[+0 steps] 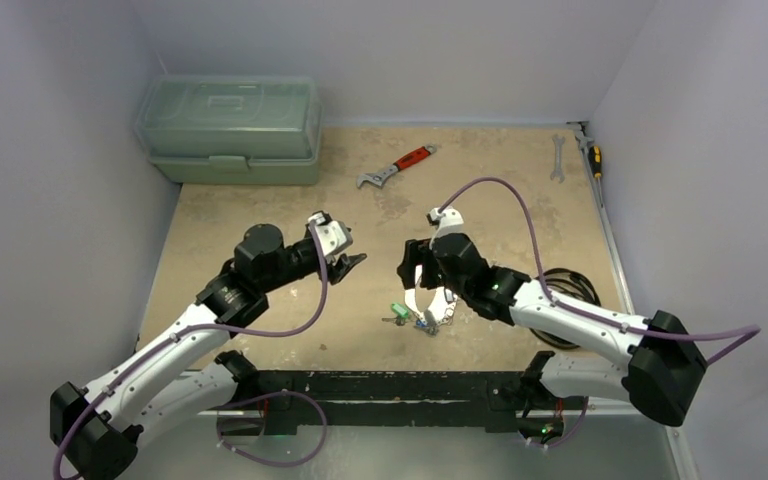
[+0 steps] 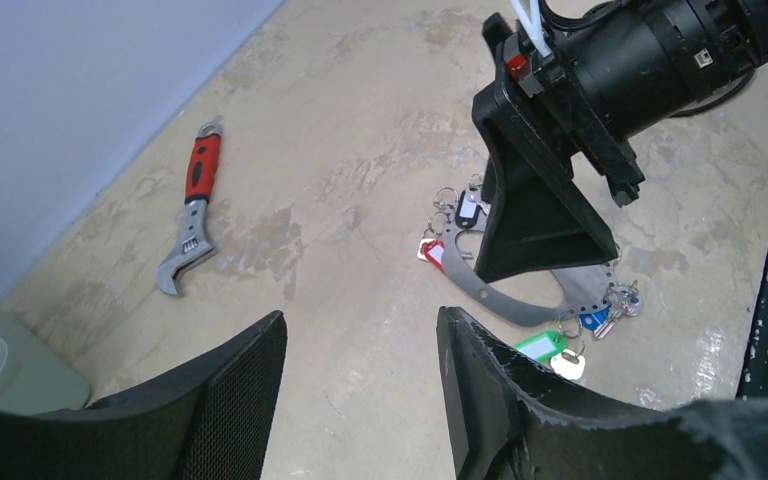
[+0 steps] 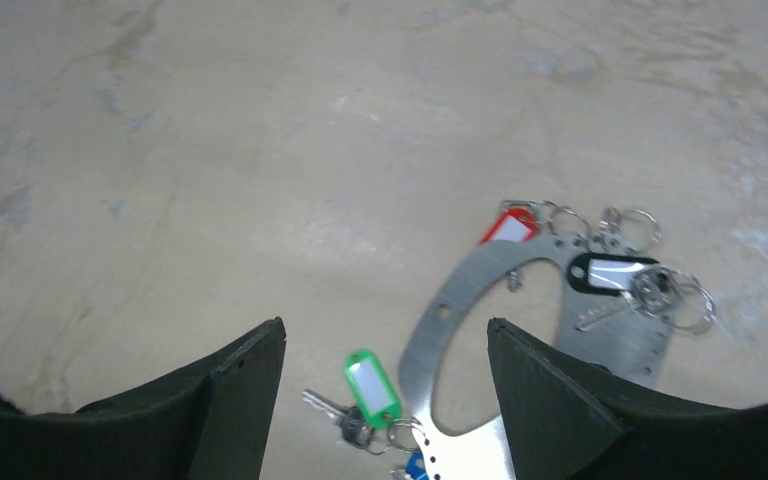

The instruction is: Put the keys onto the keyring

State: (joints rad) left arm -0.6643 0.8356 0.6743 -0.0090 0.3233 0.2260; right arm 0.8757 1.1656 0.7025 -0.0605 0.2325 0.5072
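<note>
The keyring is a flat silvery loop with small holes, lying on the table. Keys hang from it on small rings: a green tag, a red tag, a black tag and a blue one. My right gripper is open and empty well above the loop. My left gripper is open and empty over bare table, left of the keyring. In the top view the left gripper and right gripper face each other across bare table.
A red-handled wrench lies at the back middle. A green toolbox stands at the back left. A silver spanner and a screwdriver lie by the right wall. A black cable coil lies by the right arm.
</note>
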